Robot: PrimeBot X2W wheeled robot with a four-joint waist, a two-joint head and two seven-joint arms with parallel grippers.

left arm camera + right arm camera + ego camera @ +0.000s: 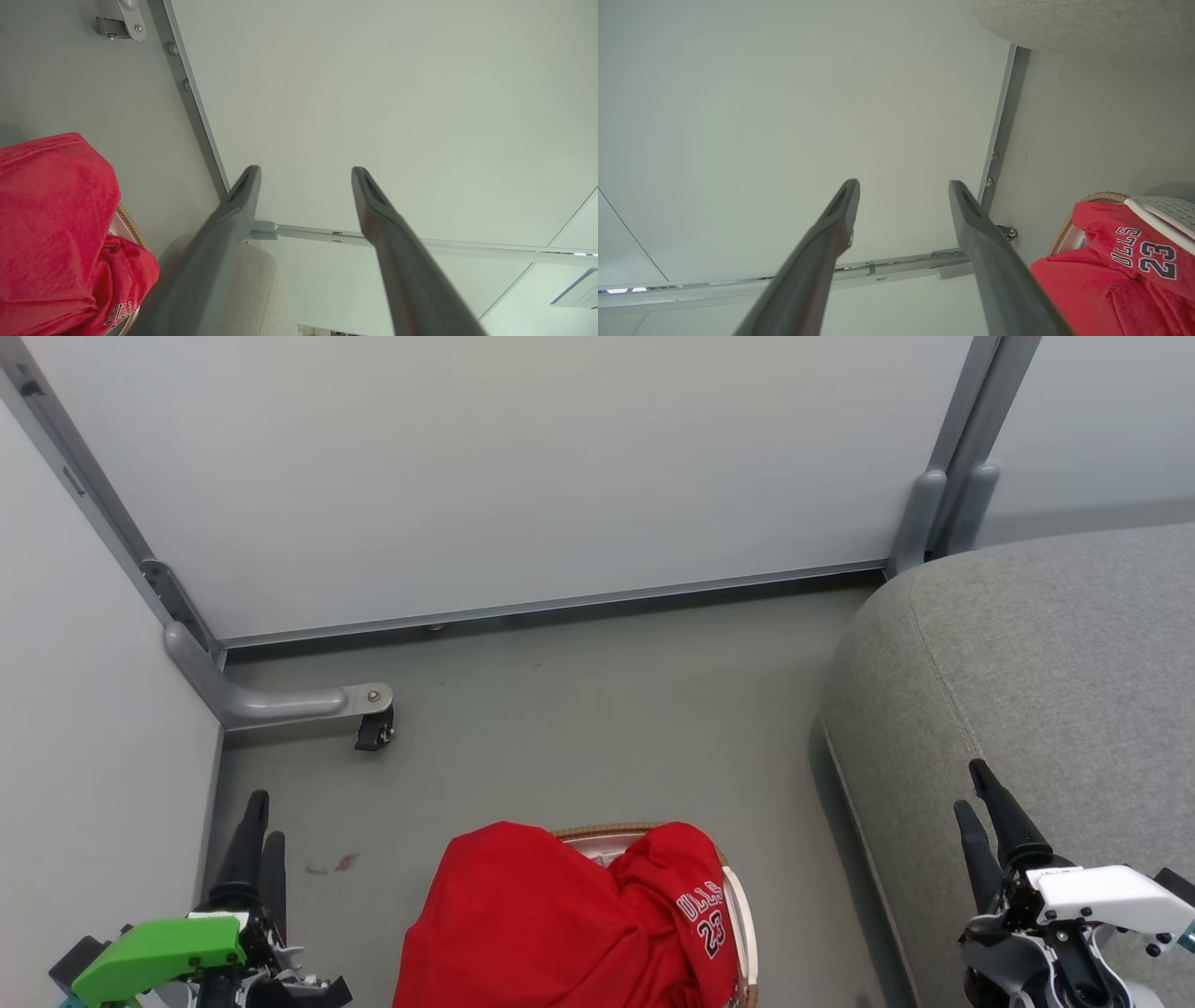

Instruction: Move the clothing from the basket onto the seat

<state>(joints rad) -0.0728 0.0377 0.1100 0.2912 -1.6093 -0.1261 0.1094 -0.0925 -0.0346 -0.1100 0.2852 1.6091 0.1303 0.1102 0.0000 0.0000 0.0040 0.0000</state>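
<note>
Clothing [560,924] heaped in basket [744,905], draped over its left rim; "23" jersey on right side. Basket on floor [579,709], just beside seat [1046,663]. Left gripper [265,817] spread, empty, left of basket. Right gripper [969,786] spread, empty, seen against seat.

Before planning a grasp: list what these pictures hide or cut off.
Head view: basket interior, buried under the clothing; bottom edge crops both.
Head view: jersey lettering, first letter lost in a fold.
Head view: seat, cut by the right edge.
All views: garment count, hidden by bunching.
</note>
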